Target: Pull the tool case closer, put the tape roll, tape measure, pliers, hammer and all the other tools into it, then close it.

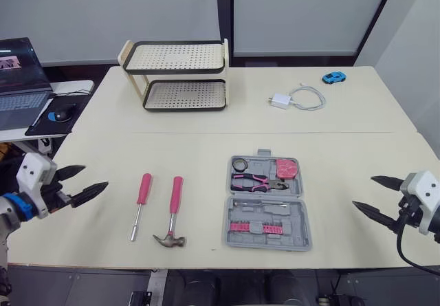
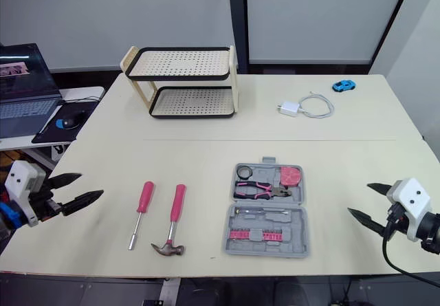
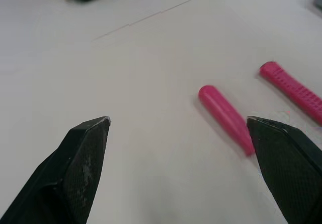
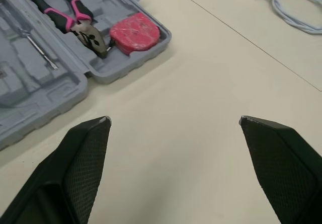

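Observation:
An open grey tool case lies near the table's front, right of centre. Its far half holds a black tape roll, pink-handled pliers and a red tape measure; the near half holds pink bits. Left of the case lie a pink-handled hammer and a pink-handled screwdriver, side by side. My left gripper hovers open at the table's left edge, left of the screwdriver. My right gripper is open at the right edge, right of the case.
A two-tier perforated rack stands at the back left. A white charger with cable and a small blue toy car lie at the back right. A laptop and mouse sit on a side desk to the left.

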